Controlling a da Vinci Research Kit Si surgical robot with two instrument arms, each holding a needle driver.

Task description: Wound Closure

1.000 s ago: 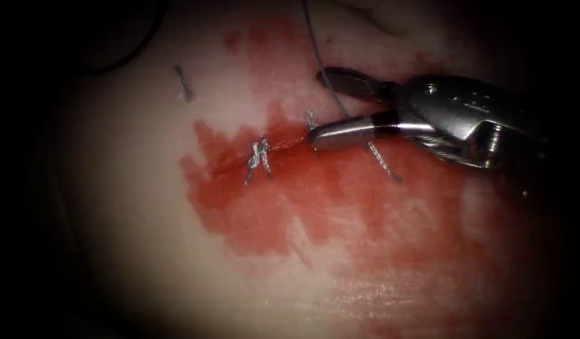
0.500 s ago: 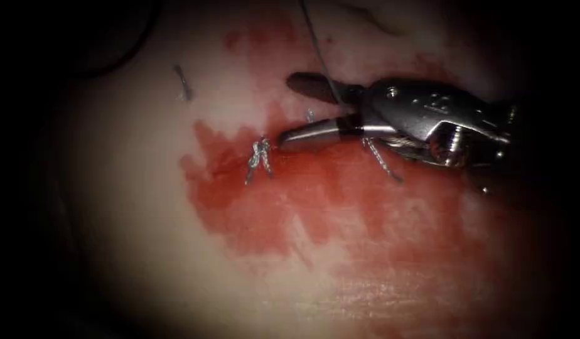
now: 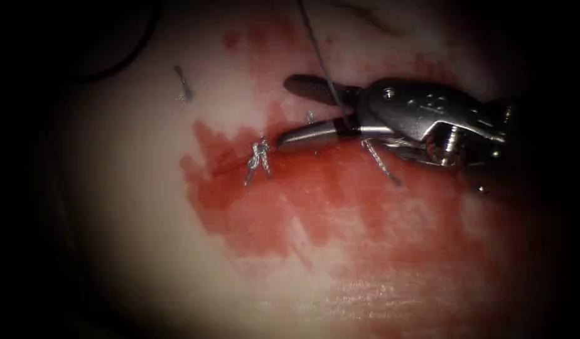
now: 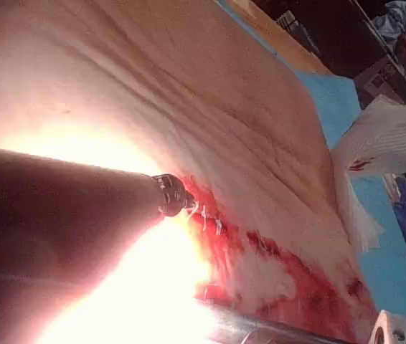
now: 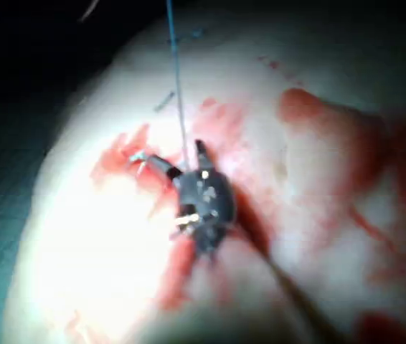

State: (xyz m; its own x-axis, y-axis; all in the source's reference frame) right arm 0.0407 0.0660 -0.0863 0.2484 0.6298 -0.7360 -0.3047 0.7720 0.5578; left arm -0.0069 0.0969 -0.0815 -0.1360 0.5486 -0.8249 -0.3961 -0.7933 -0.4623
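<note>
Right arm's silver scissors are seen jaws apart astride thin grey thread [image 3: 315,47], gripping nothing, over red-stained pale tissue [image 3: 145,207].

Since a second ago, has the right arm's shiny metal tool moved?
Yes. The right arm's tool, jaws open around the grey thread, moved left toward the knotted stitch.

Glossy metal right tool [image 3: 302,110], wet glistening tissue [image 3: 145,207], braided thread [image 3: 315,50]

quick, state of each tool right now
Left tool: cannot be told.
Right tool: open, the thread running between its jaws, nothing gripped.
</note>
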